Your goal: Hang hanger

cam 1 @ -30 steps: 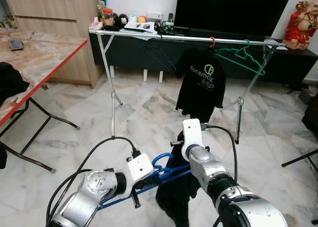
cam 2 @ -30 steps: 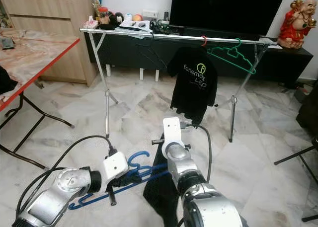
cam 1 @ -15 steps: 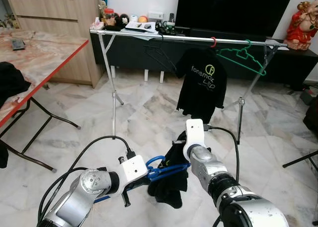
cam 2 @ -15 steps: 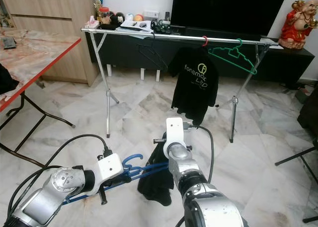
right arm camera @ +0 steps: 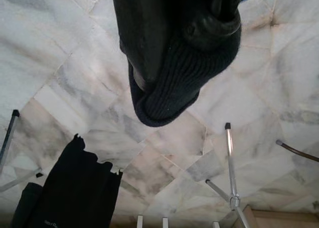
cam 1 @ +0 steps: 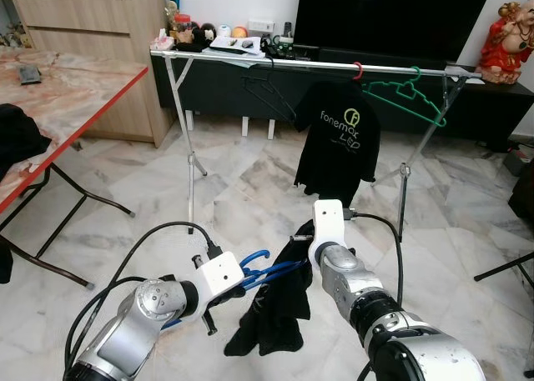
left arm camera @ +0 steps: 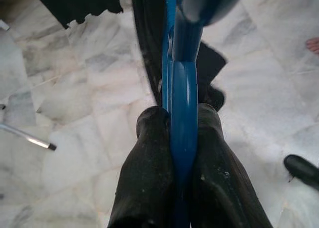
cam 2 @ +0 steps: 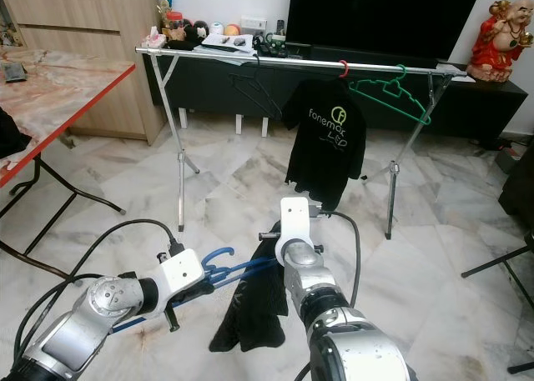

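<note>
The blue plastic hanger [cam 1: 265, 273] hangs low over the marble floor [cam 1: 250, 181], well in front of the silver clothes rail [cam 1: 309, 64], with a black garment [cam 1: 271, 310] held beside it by the right gripper and drooping toward the tiles. The left gripper [left arm camera: 179, 133] clamps the hanger's blue bar between its two black fingers [left arm camera: 147, 173], which press against it from both sides in the left wrist view. The right gripper [right arm camera: 184, 43] is closed on the garment's ribbed knit edge, the dark cloth bunched around its fingertips; it sits beside the hanger, on the side nearer the rail. On the rail itself a black T-shirt with yellow "fonemax" print [cam 1: 338, 139] hangs from a red hook [cam 1: 357, 69], a bare green hanger [cam 1: 409, 97] just to its right and a thin black hanger [cam 1: 267, 93] to its left. Behind the rail stand a dark television [cam 1: 384, 18] on a low black cabinet and, at the right end, a red figurine [cam 1: 507, 35]. Far left of the rail is a red-edged marble-pattern table [cam 1: 58, 106].
</note>
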